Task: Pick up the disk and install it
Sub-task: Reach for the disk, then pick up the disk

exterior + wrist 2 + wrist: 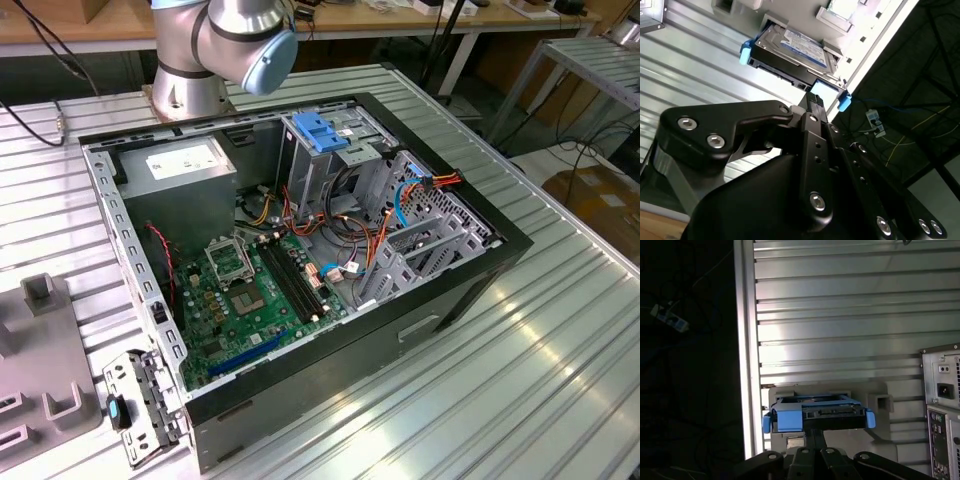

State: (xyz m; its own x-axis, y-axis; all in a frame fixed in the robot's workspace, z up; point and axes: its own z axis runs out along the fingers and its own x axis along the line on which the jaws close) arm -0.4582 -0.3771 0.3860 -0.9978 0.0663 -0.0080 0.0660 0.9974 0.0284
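At table point(700, 70) edge: 1 disk point(792, 50), 1 end effector point(814, 102) just beside.

Surface point(560, 330): ribbed silver metal, carrying everything here.
Case point(330, 395): open black computer case, flat on its side, mid-surface.
Arm base point(185, 95): planted just behind the case.
Bracket point(140, 405): metal with a blue tab, beside the case's near corner.
Holder point(877, 392): grey, right at the surface's edge, cradling the disk point(832, 414).

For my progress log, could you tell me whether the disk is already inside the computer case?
No, in the first wrist view the disk rests in a grey holder on the table, outside the computer case.
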